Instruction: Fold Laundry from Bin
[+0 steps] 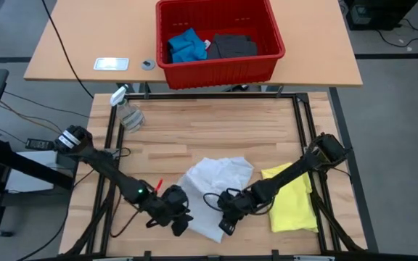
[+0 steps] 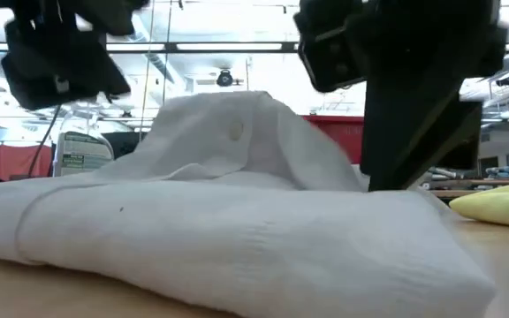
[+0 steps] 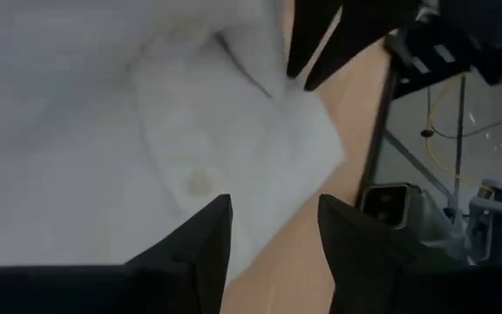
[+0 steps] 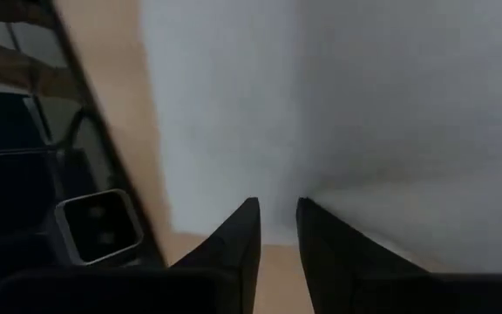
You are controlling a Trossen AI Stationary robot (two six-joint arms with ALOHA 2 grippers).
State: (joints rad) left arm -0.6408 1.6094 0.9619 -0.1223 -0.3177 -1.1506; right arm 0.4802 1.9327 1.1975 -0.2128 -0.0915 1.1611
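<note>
The white shirt [image 1: 216,181] lies crumpled on the wooden table near its front edge; a button [image 2: 235,131] shows on its raised fold. The yellow T-shirt [image 1: 296,201] lies flat on the table to the shirt's right. The red bin [image 1: 220,40] stands on the far table with the blue piece [image 1: 186,45] and the dark grey piece [image 1: 232,46] in it. My left gripper [image 3: 273,231] is open just above the shirt's near left part. My right gripper [image 4: 277,227] is nearly shut at the shirt's near right edge. My right gripper is just above the white shirt at its near right edge [image 4: 308,187], with nothing between its two fingertips. A crease in the cloth runs below the tips. The fingers [image 2: 385,168] come down from above, slanting. The shirt lies on the table.
A clear spray bottle [image 1: 127,110] lies at the table's far left corner. A small red object [image 1: 158,185] is attached to my left arm. Black frame rails [image 1: 305,123] run along the table's sides. A white flat item [image 1: 111,64] lies on the far table.
</note>
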